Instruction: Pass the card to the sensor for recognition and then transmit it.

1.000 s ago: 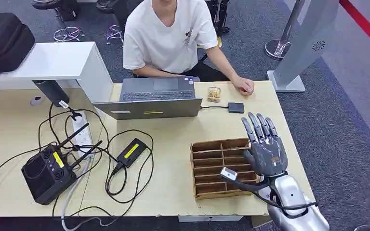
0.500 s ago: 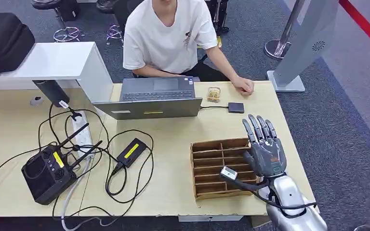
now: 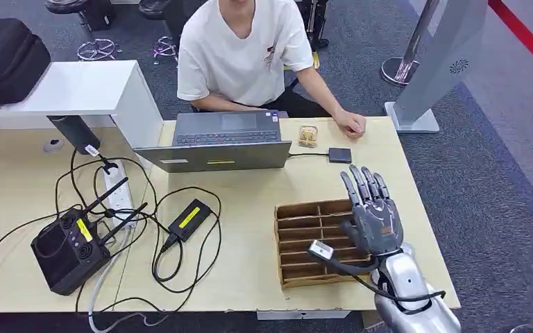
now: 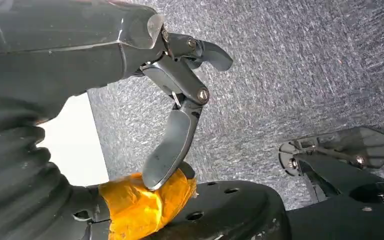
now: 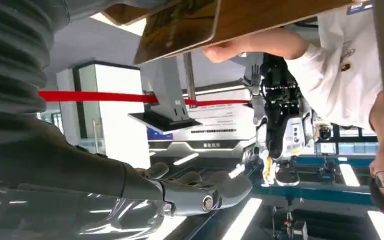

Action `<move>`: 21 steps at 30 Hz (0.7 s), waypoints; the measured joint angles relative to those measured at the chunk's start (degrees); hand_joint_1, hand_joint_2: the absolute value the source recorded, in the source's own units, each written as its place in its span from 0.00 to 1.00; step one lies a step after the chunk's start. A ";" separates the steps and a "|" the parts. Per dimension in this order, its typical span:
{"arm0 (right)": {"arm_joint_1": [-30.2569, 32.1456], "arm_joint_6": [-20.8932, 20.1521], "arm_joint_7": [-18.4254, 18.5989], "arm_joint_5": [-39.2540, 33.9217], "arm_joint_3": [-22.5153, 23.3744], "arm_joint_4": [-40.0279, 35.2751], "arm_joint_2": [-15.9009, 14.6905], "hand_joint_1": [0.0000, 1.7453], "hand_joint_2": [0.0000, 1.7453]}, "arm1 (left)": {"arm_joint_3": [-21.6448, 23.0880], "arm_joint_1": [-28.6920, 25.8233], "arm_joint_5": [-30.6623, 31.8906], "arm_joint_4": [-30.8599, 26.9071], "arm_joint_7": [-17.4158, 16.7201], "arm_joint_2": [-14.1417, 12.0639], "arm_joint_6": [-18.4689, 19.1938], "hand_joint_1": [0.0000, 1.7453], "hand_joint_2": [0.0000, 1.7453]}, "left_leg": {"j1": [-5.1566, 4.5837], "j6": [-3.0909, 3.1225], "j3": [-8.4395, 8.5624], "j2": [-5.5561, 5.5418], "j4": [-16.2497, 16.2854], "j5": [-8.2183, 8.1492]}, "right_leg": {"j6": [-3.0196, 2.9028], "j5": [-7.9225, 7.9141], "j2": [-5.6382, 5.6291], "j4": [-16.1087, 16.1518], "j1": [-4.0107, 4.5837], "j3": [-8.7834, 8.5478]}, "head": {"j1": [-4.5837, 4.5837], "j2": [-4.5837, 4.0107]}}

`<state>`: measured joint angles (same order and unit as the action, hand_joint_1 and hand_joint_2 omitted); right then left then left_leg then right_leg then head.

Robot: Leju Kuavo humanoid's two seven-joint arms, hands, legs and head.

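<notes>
Right hand (image 3: pixel 373 215): flat and spread wide, holding nothing, up over the right end of the wooden slot box (image 3: pixel 305 243).
Left hand (image 4: pixel 180 100): hanging above grey carpet (image 4: pixel 290 75), fingers a bit bent and apart, nothing in them.
Card: cannot tell where.
Sensor (image 3: pixel 339 155): small dark square on the table (image 3: pixel 264 277), near the person's hand (image 3: pixel 352 123).
Laptop (image 3: pixel 222 142): between the person and the box.

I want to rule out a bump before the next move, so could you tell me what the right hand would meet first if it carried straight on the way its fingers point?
The right hand, open over the wooden slotted tray, points toward the small dark box on the table. It would likely meet that first, though its height above the table is unclear.
</notes>
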<state>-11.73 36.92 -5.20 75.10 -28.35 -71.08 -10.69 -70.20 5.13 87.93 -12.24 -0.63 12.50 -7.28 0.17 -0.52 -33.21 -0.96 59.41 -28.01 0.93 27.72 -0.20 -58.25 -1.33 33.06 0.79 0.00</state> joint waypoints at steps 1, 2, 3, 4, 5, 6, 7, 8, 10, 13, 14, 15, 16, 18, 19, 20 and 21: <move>-0.06 -0.07 0.00 0.00 -0.11 0.02 0.17 0.00 1.00 | 0.00 0.00 0.02 0.00 0.00 0.00 0.00 0.00 1.00 | 0.00 0.00 0.00 0.00 0.00 0.00 | 0.00 0.00 0.00 0.00 0.00 0.00 | 0.00 0.00; -0.11 -0.07 0.00 0.02 -0.24 0.00 0.30 0.00 1.00 | 0.00 0.00 0.02 0.02 0.00 0.00 0.00 0.00 1.00 | 0.00 0.00 0.00 0.00 0.00 0.00 | 0.00 0.00 0.00 0.00 0.00 0.00 | 0.00 0.00; -0.18 -0.09 0.00 0.04 -0.35 0.00 0.52 0.00 1.00 | 0.02 0.00 0.04 0.00 0.00 0.00 0.00 0.00 1.00 | 0.00 0.00 0.00 0.00 0.00 0.00 | 0.00 0.00 0.00 0.00 0.00 0.00 | 0.00 0.00; -0.23 -0.17 0.00 0.05 -0.50 0.00 0.68 0.00 1.00 | 0.04 0.00 0.11 0.02 0.00 0.00 0.02 0.00 1.00 | 0.00 0.00 -0.01 0.00 0.00 0.00 | 0.00 0.00 0.00 0.00 0.00 0.00 | 0.00 0.00; -0.28 -0.17 0.00 0.04 -0.61 0.00 0.74 0.00 1.00 | 0.07 0.00 0.11 0.02 0.00 0.00 0.02 0.00 1.00 | 0.00 0.00 -0.01 0.00 0.00 0.00 | 0.00 0.00 0.00 0.00 0.00 0.00 | 0.00 0.00; -0.30 -0.17 0.00 0.04 -0.70 0.00 0.85 0.01 1.00 | 0.09 0.00 0.11 0.02 -0.02 0.00 0.02 0.00 1.00 | 0.00 0.00 -0.01 0.00 0.00 0.00 | 0.00 0.00 0.00 0.00 0.00 0.00 | 0.00 0.00; -0.31 -0.17 0.00 0.04 -0.74 0.00 0.98 1.00 1.00 | 0.09 0.00 0.11 0.02 0.00 0.00 0.02 0.00 1.00 | 0.00 0.00 -0.01 0.00 0.00 0.00 | 0.00 0.00 0.00 0.00 0.00 0.00 | 0.00 0.00; -0.32 -0.24 0.00 0.04 -0.81 0.00 1.03 1.00 1.00 | 0.09 0.00 0.11 0.02 0.00 0.00 0.02 0.00 1.00 | 0.00 0.00 -0.01 0.00 0.00 0.00 | 0.00 0.00 0.00 0.00 0.00 0.00 | 0.00 0.00; -0.35 -0.44 0.00 -0.07 -0.92 0.04 1.14 1.00 1.00 | 0.09 0.00 0.11 0.02 0.00 0.00 0.02 0.00 1.00 | 0.00 0.00 -0.01 0.00 0.00 0.00 | 0.00 0.00 0.00 0.00 0.00 0.00 | 0.00 0.00; -0.43 -0.72 -0.09 -0.22 -1.11 0.28 1.16 1.00 1.00 | 0.09 0.00 0.11 0.02 0.00 0.02 0.04 0.00 1.00 | 0.00 0.00 -0.01 0.00 0.00 0.00 | 0.00 0.00 0.01 0.00 0.00 0.00 | 0.00 0.00; -0.46 -0.70 -0.18 -0.22 -1.18 0.28 1.16 1.00 1.00 | 0.09 0.00 0.11 0.02 0.00 0.02 0.07 0.00 1.00 | 0.00 0.00 -0.01 0.00 0.00 0.00 | 0.00 0.00 0.01 0.00 0.00 0.00 | 0.00 0.00; -0.48 -0.70 -0.33 -0.28 -1.25 0.28 1.16 1.00 1.00 | 0.09 0.00 0.11 0.02 0.00 0.02 0.07 0.00 1.00 | 0.00 0.00 0.00 0.00 0.00 0.00 | 0.00 0.00 0.00 0.00 0.00 0.00 | 0.00 0.00; -0.48 -0.70 -0.42 -0.39 -1.29 0.28 1.16 1.00 1.00 | 0.09 0.00 0.09 0.02 0.00 0.02 0.07 0.00 1.00 | 0.00 0.00 0.00 0.00 0.00 0.00 | 0.00 0.00 0.00 0.00 0.00 0.00 | 0.00 0.00; -0.49 -0.70 -0.46 -0.55 -1.42 0.28 1.16 1.00 1.00 | 0.09 0.00 0.09 0.02 0.00 0.02 0.07 0.00 1.00 | 0.00 0.00 0.00 0.00 0.00 0.00 | 0.00 0.00 0.00 0.00 0.00 0.01 | 0.00 0.00; -0.49 -0.70 -0.48 -0.59 -1.44 0.28 1.16 1.00 1.00 | 0.09 0.00 0.07 0.02 0.00 0.02 0.07 0.00 1.00 | 0.00 0.00 0.00 0.00 0.00 0.00 | 0.00 0.00 0.00 0.00 0.00 0.01 | 0.00 0.00; -0.49 -0.72 -0.50 -0.70 -1.46 0.28 1.16 1.00 1.00 | 0.09 0.00 0.00 0.02 0.00 0.00 0.07 0.00 1.00 | 0.00 0.00 0.00 0.00 0.00 0.00 | 0.00 0.00 0.00 0.00 0.00 0.01 | 0.00 0.00; -0.49 -0.76 -0.50 -0.74 -1.49 0.28 1.14 1.00 1.00 | 0.09 -0.01 0.00 0.02 0.00 0.00 0.07 0.00 1.00 | 0.00 0.00 0.00 0.00 0.00 0.00 | 0.00 0.00 0.00 0.01 0.00 0.01 | 0.00 0.00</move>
<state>-12.22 36.15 -5.70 74.36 -29.83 -70.79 -9.55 -70.12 5.12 87.93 -12.22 -0.63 12.50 -7.21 0.17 -0.52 -33.21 -0.96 59.41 -28.01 0.93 27.72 -0.20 -58.25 -1.33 33.07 0.79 0.00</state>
